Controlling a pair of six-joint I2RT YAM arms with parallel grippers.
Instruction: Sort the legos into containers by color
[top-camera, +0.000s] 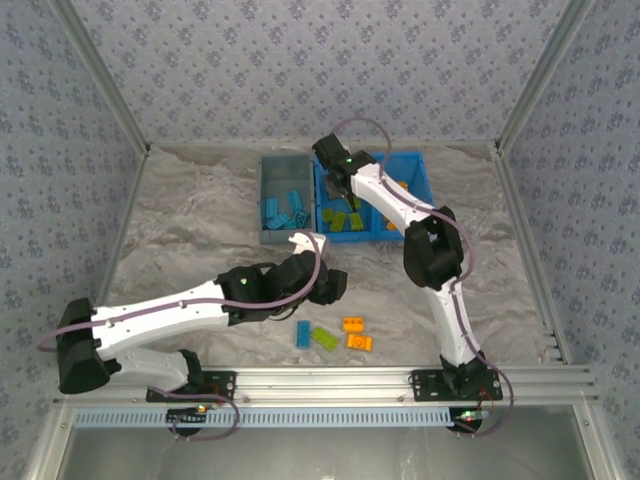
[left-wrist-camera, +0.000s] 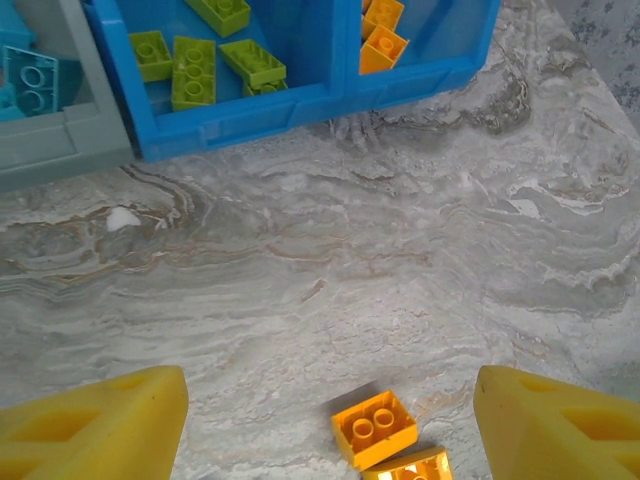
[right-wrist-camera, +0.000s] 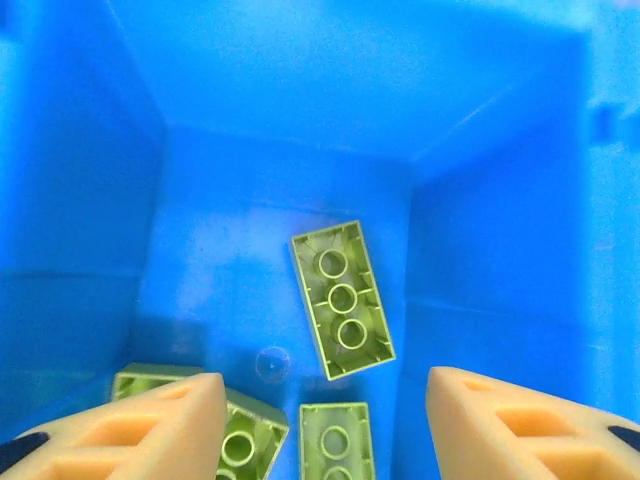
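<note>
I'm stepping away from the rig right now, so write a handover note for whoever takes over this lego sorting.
The left gripper is open and empty, over the table above two orange legos.
The right gripper is open and empty over the bright blue bin's left compartment.
Done: blue legos in the grey-blue bin; green legos in the left compartment, orange ones in the right.
Left: the two orange, one blue lego and one green lego on the table.
</note>
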